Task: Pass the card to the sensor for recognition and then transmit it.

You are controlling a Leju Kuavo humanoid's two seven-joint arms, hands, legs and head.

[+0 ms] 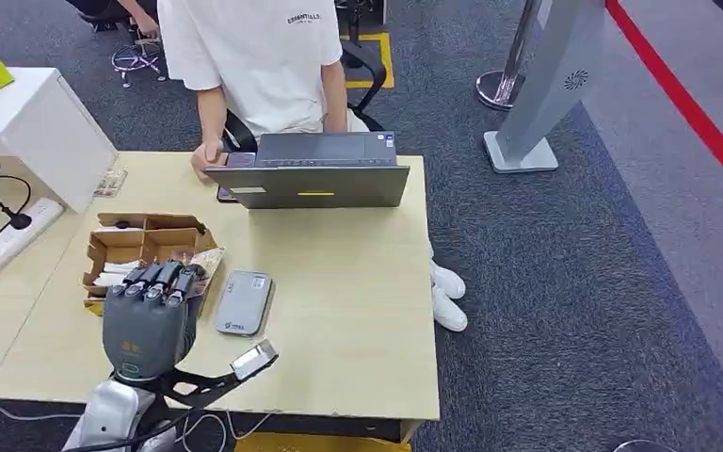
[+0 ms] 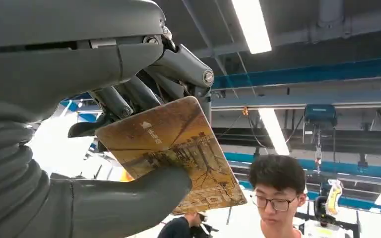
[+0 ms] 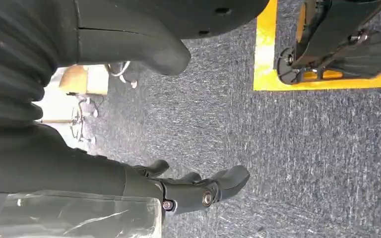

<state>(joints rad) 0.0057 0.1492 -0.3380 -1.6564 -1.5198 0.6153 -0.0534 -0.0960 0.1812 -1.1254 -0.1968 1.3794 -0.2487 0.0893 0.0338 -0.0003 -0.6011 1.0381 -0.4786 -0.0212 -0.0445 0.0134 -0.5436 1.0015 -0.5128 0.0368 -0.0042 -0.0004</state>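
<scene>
Left hand: the left hand (image 1: 148, 315) is raised over the near left part of the bench (image 1: 358, 311), back of the hand toward the head camera, in front of the cardboard box and left of the card reader.
Grip: in the left wrist view the thumb (image 2: 129, 206) and the fingers (image 2: 124, 96) pinch the card (image 2: 178, 148) between them.
Card: yellow-brown with a printed picture, held tilted in that hand; in the head view just an edge of it (image 1: 205, 266) shows beside the fingers.
Card reader: a flat grey sensor (image 1: 243, 302) lies on the bench just right of the hand.
Right hand: the right hand (image 3: 193, 191) hangs over grey carpet, fingers apart and loosely curled, holding nothing.
Box: an open cardboard box (image 1: 141, 247) sits near the left edge of the bench.
Laptop: a grey laptop (image 1: 315, 171) stands at the far edge.
Person: a person in a white shirt (image 1: 254, 56) sits behind it, one hand on the bench.
</scene>
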